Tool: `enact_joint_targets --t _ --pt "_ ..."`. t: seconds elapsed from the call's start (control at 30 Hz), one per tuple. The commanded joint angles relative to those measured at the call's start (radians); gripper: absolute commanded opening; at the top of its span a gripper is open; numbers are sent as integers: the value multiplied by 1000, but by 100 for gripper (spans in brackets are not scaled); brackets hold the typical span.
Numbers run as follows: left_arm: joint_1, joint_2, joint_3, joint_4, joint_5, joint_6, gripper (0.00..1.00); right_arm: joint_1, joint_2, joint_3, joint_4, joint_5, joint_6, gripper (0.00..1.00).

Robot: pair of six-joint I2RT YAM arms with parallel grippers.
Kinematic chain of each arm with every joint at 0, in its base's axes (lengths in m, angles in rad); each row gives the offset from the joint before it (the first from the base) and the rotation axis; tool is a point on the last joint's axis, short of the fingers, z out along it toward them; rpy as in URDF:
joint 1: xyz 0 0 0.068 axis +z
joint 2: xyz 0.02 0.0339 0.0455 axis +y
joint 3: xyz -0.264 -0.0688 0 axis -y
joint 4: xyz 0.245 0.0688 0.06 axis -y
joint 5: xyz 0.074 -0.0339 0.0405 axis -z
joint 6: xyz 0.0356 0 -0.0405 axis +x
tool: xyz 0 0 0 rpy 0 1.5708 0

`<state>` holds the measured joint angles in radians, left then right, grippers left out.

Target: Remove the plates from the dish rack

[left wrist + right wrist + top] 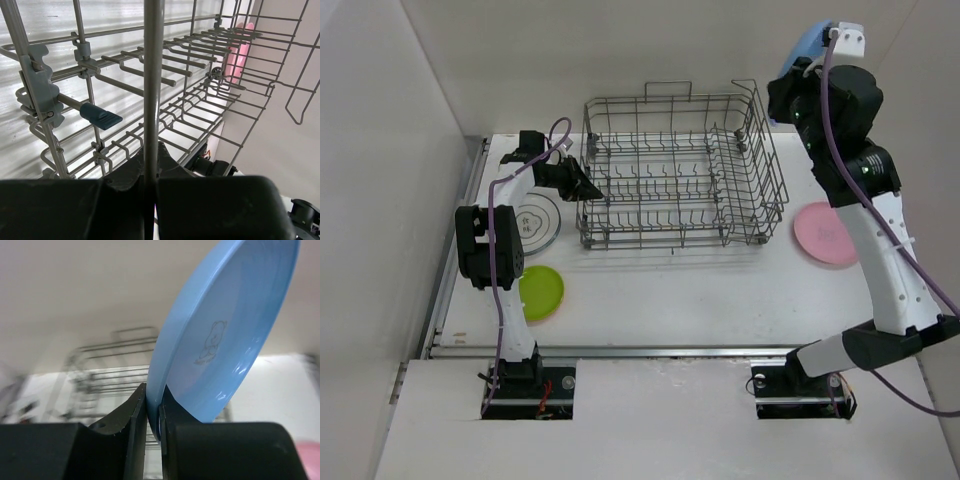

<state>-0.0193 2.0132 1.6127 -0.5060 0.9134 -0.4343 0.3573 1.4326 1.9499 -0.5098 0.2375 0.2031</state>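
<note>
Right jaws clenched on the rim of the light-blue plate [220,335], held on edge high beyond the right end of the dish rack [680,175] (likely raised to clear the tines). Left jaws pinch an upright wire on the rack's left side, probably to steady it. Top view: no plates show in the rack; pink plate [825,232], white patterned plate [538,222] and lime-green plate [542,292] lie on the surface [670,290]. The wrist views confirm both grips.

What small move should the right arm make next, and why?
Probably lower the blue plate toward the table near the pink plate. The right fingers pinch its rim, and it is held high, clear of the rack, which looks empty.
</note>
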Motion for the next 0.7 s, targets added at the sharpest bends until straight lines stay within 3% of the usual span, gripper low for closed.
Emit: enact_joint_targets --t 0.0,0.13,0.4,0.67 --pt "24 -11 39 -23 -18 16 0 -64 23 18 -99 399 -73 0" --pt "24 -11 39 -23 -18 16 0 -179 89 8 -229 499 -85 0" --pt "24 -11 39 -23 -18 25 0 -326 198 -196 -306 413 4 0" --pt "24 -21 49 -32 -18 25 0 -396 367 -220 -306 345 36 0"
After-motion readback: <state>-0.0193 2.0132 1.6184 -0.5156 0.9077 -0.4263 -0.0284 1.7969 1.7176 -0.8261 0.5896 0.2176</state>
